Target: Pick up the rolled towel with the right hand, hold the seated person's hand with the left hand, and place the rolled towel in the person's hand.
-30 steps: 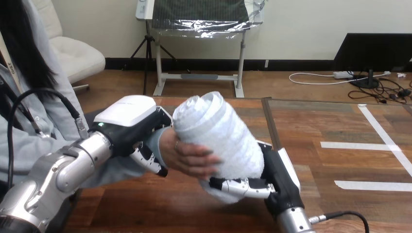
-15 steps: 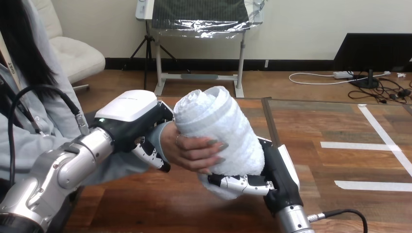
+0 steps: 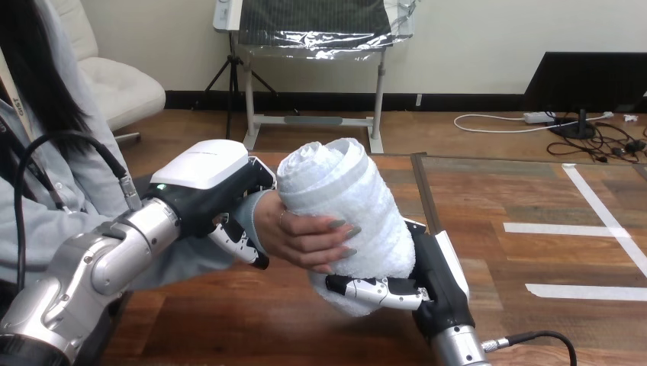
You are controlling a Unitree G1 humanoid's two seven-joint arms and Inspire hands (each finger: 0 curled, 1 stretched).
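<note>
Shows the person's hand [image 3: 305,240] curled further round the rolled towel [image 3: 343,198] than a second ago. Has the left hand [image 3: 210,191] clasped round the person's wrist [image 3: 259,219], and the right hand [image 3: 404,290] gripping the towel's lower end from beneath.

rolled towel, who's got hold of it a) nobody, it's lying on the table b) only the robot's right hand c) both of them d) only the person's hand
c: the person's hand wraps round the rolled towel while the right hand curls under its lower end.
</note>
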